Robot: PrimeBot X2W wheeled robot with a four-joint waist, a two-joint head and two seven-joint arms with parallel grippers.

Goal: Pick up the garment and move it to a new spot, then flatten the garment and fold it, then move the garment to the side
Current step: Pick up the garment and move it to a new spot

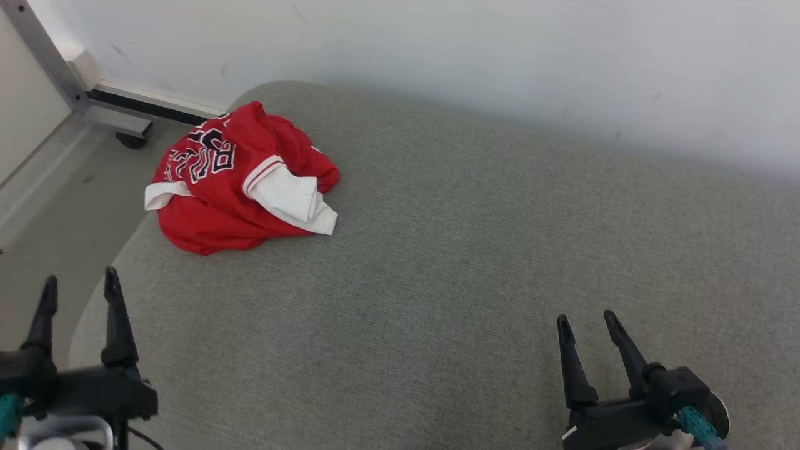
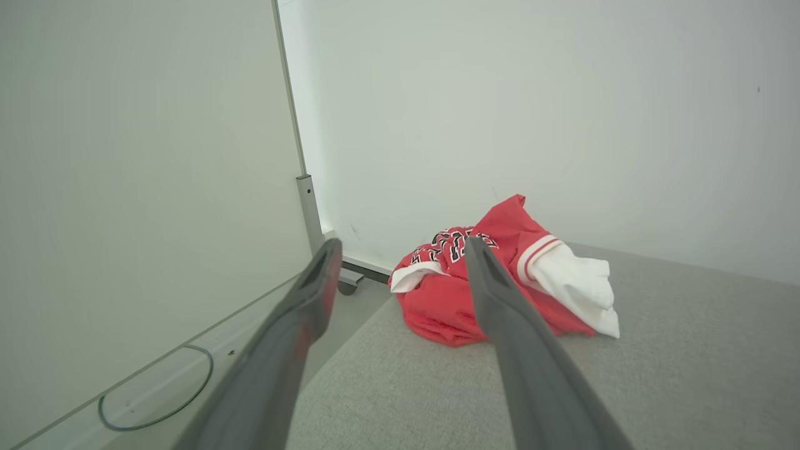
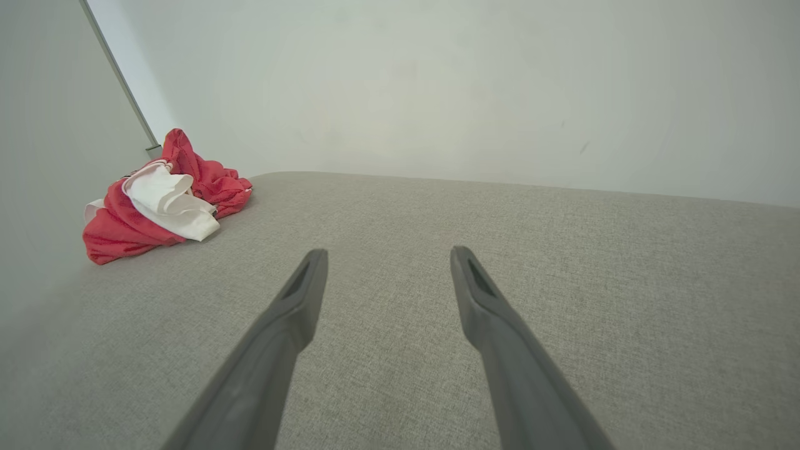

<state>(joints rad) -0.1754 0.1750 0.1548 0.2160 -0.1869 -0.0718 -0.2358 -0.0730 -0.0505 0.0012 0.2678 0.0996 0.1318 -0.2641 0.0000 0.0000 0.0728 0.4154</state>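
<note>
**Crumpled jersey at the far left corner, both grippers empty**

Head view: a red jersey (image 1: pixel 212 206) with white sleeves and black-and-white lettering lies bunched up by the far left corner of the grey fabric-covered counter (image 1: pixel 437 250), close to its left edge. The left gripper (image 1: pixel 80 280) hangs at the near left corner with its fingers spread and nothing between them. The right gripper (image 1: pixel 586 317) sits over the near edge, right of middle, with its fingers likewise apart and empty. Both are well apart from the jersey. A caster (image 1: pixel 131 139) on a metal frame stands on the floor beyond the corner.

Left wrist view: the left gripper (image 2: pixel 401 245) points towards the red jersey (image 2: pixel 437 306), which lies ahead on the counter (image 2: pixel 687 350).

Right wrist view: the right gripper (image 3: pixel 387 252) is spread above bare counter (image 3: pixel 500 206). The red jersey (image 3: pixel 112 240) lies far off at the upper left.
</note>
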